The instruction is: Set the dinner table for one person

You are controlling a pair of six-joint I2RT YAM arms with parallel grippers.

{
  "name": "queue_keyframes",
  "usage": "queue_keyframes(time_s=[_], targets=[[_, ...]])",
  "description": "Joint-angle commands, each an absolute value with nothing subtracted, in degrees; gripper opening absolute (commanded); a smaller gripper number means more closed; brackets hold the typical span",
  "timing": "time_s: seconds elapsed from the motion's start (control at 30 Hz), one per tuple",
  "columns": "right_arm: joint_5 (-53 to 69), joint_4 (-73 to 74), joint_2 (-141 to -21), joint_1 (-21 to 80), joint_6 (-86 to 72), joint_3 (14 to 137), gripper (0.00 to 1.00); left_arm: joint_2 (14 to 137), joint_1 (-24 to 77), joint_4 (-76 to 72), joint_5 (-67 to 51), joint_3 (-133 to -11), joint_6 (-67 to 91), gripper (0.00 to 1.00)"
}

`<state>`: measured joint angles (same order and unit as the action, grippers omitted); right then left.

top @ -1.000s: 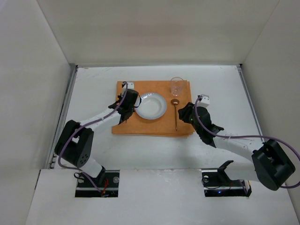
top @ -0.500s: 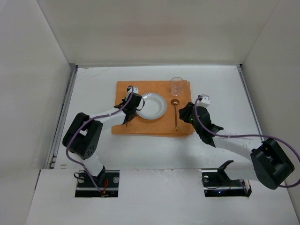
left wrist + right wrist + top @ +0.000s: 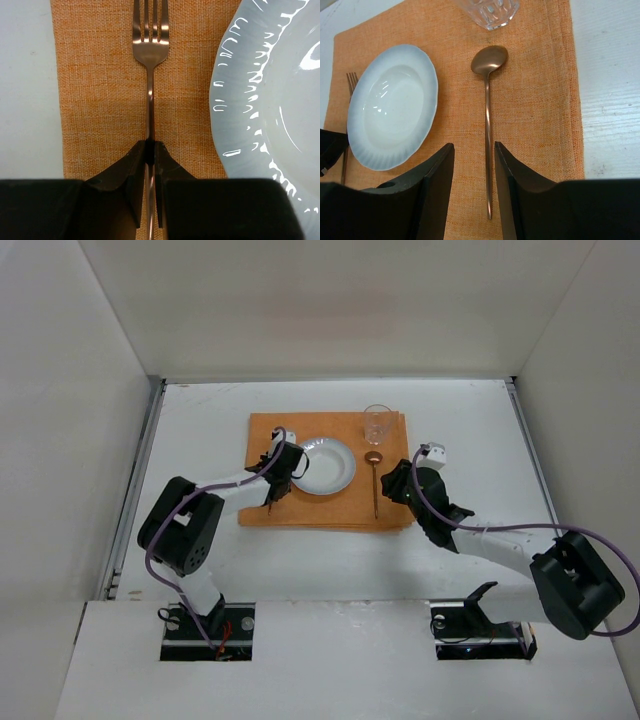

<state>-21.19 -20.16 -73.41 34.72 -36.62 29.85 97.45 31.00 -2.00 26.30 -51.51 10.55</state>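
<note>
Beside the plate (image 3: pixel 270 100), at its 9 o'clock, the left claw (image 3: pixel 150 150) pinches the fork (image 3: pixel 150 45) by its handle, low on the orange mat (image 3: pixel 95 100) over the white counter (image 3: pixel 200 420). At 3 o'clock, the right claw (image 3: pixel 472 146) is spread above the spoon (image 3: pixel 487 100). Fork placing seems nearly finished; next, release and lift straight.

Left hand (image 3: pixel 150 146) pinched tight, right hand (image 3: pixel 474 147) spread.

We see bright, even light, leaving only faint shadows on the large flat white tabletop (image 3: pixel 470 420). Glare streaks the glossy pale ribbed plate (image 3: pixel 270 100); the woven orange cloth mat (image 3: pixel 100 100) looks sharp.
</note>
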Motion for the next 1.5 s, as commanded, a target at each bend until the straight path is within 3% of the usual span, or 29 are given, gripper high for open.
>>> queue_keyframes(time_s=[0.0, 0.37, 0.57, 0.63, 0.77, 0.87, 0.97, 1.13, 1.47], targets=[[-20.8, -23.1, -73.2, 34.5, -36.2, 30.8, 0.43, 97.4, 30.4, -1.8, 26.4, -53.7, 10.5, 0.09], [-20.5, -23.3, -73.3, 34.5, -36.3, 30.8, 0.45, 93.9, 30.7, -0.9, 28.5, -52.5, 12.2, 0.29], [-21.1, -23.5, -72.3, 34.1, -36.2, 30.2, 0.42, 82.2, 29.7, -2.1, 28.7, -50.6, 16.2, 0.38], [-22.1, -23.8, -71.4, 34.2, -36.1, 29.7, 0.36, 76.7, 28.7, -3.5, 28.7, -48.7, 18.4, 0.39], [-21.9, -25.0, -68.3, 32.2, -38.6, 27.3, 0.11, 66.7, 26.0, -4.7, 29.1, -42.9, 24.4, 0.40], [-22.2, -26.6, -64.1, 28.5, -41.5, 23.8, 0.08, 61.1, 21.0, -3.2, 29.8, -36.8, 32.6, 0.41], [-19.7, -28.0, -61.2, 24.6, -45.7, 20.8, 0.14, 57.3, 14.9, -0.1, 29.3, -30.6, 40.8, 0.43], [-19.1, -30.5, -59.9, 20.2, -49.4, 17.7, 0.44, 51.3, 6.8, 2.0, 26.4, -21.4, 49.6, 0.47], [-17.3, -31.1, -64.9, 20.7, -48.8, 19.9, 0.49, 49.4, 1.2, 0.2, 22.0, -19.2, 50.5, 0.50]])
